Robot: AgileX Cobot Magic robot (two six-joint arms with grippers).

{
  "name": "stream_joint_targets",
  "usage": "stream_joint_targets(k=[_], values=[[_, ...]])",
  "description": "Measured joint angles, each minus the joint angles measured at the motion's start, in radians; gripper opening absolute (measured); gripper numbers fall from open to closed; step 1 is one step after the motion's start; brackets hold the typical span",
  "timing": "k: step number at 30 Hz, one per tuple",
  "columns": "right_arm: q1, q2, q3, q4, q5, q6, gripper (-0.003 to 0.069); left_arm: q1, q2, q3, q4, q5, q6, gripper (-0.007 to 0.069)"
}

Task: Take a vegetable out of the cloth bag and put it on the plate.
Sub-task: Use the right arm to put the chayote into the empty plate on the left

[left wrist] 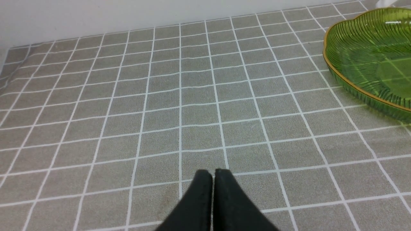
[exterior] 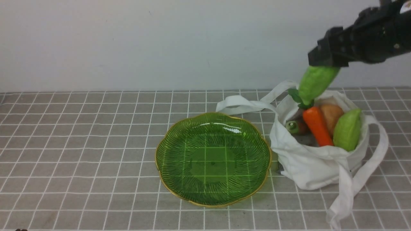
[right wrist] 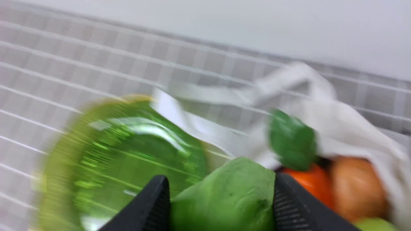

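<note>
My right gripper (exterior: 322,63) is shut on the bright green oblong vegetable (exterior: 316,84) and holds it in the air, tilted, above the back left rim of the white cloth bag (exterior: 308,163). In the right wrist view the vegetable (right wrist: 224,195) sits squeezed between both black fingers, with the blurred bag (right wrist: 346,128) and plate (right wrist: 122,150) below. The round green glass plate (exterior: 213,160) with a gold rim lies empty left of the bag. My left gripper (left wrist: 213,172) is shut and empty, low over the tablecloth; the plate's edge (left wrist: 369,57) shows in that view.
In the bag lie an orange carrot (exterior: 316,125) with green leaves, a tan rounded item (exterior: 332,114), a paler yellow-green pointed vegetable (exterior: 347,130) and a small dark item (exterior: 292,125). The bag's straps (exterior: 244,104) trail toward the plate and the front right. A wall stands behind.
</note>
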State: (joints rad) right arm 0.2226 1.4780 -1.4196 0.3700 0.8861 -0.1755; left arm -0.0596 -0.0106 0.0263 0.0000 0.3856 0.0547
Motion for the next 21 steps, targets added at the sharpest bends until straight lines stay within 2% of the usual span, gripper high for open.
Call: stream_joint_targets(k=[4,7,12,21], values=[[0.074,0.026,-0.019,0.19,-0.003,-0.048,0.0376,0.0,0.0,0.0,0.0,0.0,0.0,-0.0008],[0.167,0.087,-0.019,0.253,-0.027,-0.084,0.0376,0.0,0.0,0.0,0.0,0.0,0.0,-0.0008],[0.286,0.242,-0.019,0.262,-0.143,-0.102,0.0376,0.0,0.0,0.0,0.0,0.0,0.0,-0.0008],[0.301,0.417,-0.019,0.259,-0.314,-0.104,0.0394,0.0,0.0,0.0,0.0,0.0,0.0,-0.0008]])
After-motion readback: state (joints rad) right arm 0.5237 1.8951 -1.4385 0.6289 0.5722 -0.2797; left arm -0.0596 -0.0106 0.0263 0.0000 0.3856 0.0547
